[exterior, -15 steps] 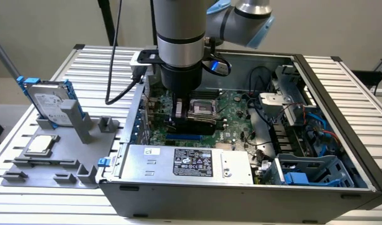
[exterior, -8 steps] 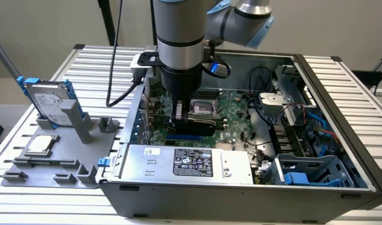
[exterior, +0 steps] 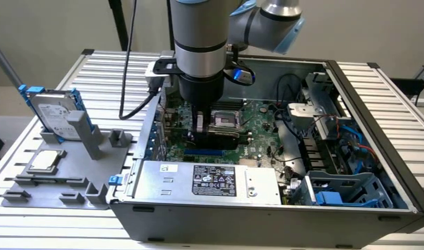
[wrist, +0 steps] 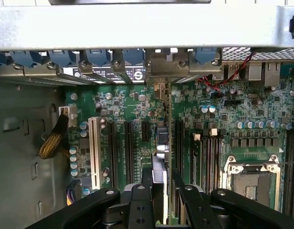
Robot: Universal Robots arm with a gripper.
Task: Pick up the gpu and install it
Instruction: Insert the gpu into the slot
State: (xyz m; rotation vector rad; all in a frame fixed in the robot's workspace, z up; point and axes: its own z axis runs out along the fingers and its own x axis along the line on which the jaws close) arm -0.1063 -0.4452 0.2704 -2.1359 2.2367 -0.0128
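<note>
Gripper (wrist: 162, 202) clenched on the gpu (wrist: 161, 143), edge-on over the motherboard (wrist: 204, 124) slots in the wrist view; exterior view adds the open case (exterior: 378, 104) on a slatted table (exterior: 101, 67).

- The scene was viewed by the exterior camera from above and in front, at a moderate distance, so that the whole open computer case (exterior: 378, 104) and the grey fixture tray (exterior: 59, 182) at lower left were taken in.
- The wrist camera was pointed straight down at the motherboard (wrist: 204, 124), close up.
- The motherboard (exterior: 257, 117) and its expansion slots (wrist: 129, 148) were shared by both views.
</note>
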